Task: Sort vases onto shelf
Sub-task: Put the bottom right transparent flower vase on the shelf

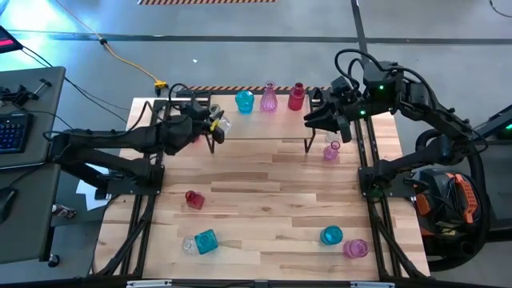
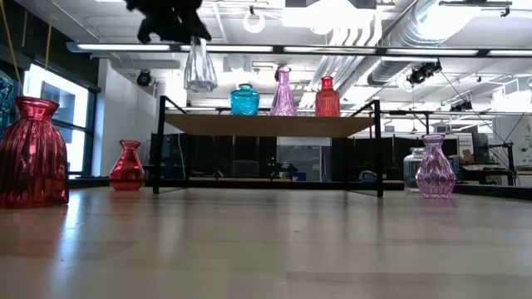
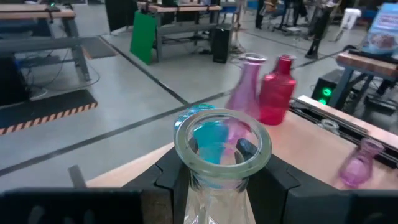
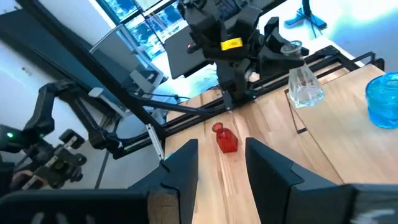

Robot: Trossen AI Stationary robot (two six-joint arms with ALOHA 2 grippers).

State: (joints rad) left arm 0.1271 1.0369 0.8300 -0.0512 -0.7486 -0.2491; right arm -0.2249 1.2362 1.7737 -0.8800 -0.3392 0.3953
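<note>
- Left gripper [image 1: 214, 122]: raised over the left end of the shelf [image 1: 280, 133], jaws clamped on the neck of a clear vase [image 1: 222, 124] (held clear of the shelf top, seen hanging in the low view [image 2: 199, 68]).
- Shelf top: teal vase [image 1: 244, 102], pink vase [image 1: 269, 98] and red vase [image 1: 297, 97] standing upright in a row along the rear edge.
- Right gripper [image 1: 318, 120]: hovering at the right end of the shelf, jaws partly apart, nothing between them.
- Table [image 1: 264, 200], right of the shelf: pink vase [image 1: 331, 150] upright, just beside the shelf leg.
- Table, left: red vase [image 1: 194, 199] upright.
- Table, near edge: teal vase [image 1: 206, 241] touching a clear vase [image 1: 189, 245]; farther right, teal vase [image 1: 331, 235] beside a pink vase [image 1: 355, 249].
</note>
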